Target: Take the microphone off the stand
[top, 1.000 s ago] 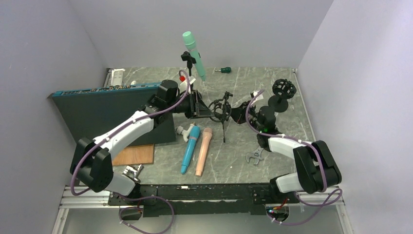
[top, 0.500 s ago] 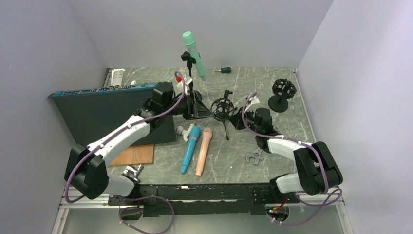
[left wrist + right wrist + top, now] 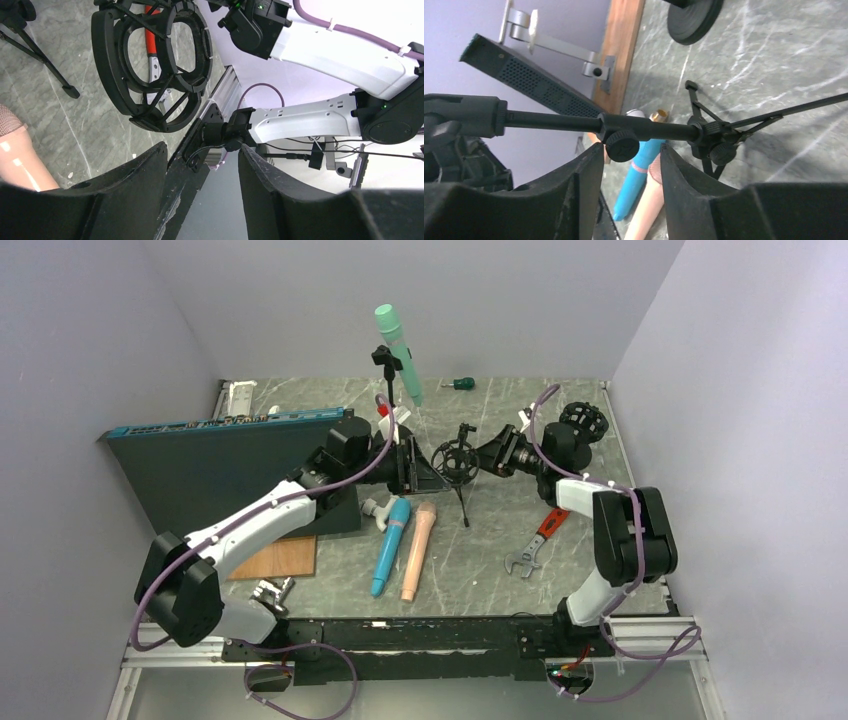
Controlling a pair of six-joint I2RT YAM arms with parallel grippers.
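Observation:
A mint-green microphone [image 3: 398, 352] sits tilted in the clip of a thin black stand [image 3: 384, 362] at the back centre. A black tripod stand carries an empty ring shock mount [image 3: 452, 460] mid-table, which also shows in the left wrist view [image 3: 150, 60]. My left gripper [image 3: 413, 466] [image 3: 201, 150] is open and empty just left of the mount. My right gripper [image 3: 490, 457] [image 3: 631, 150] is open just right of it, with its fingers astride a knob on the stand's pole [image 3: 654, 131]. A blue microphone [image 3: 390, 545] and a peach microphone [image 3: 417, 550] lie loose on the table.
A dark box [image 3: 220, 455] stands at the left with a wooden board [image 3: 275, 558] in front. A red-handled wrench [image 3: 535, 542] lies front right. A black cage holder on a round base [image 3: 582, 425] is behind the right arm. A small green screwdriver [image 3: 460, 383] lies at the back.
My right arm has swung back and to the right, uncovering the wrench, and its gripper now points left at the tripod stand's pole. My left gripper has shifted slightly right toward the mount.

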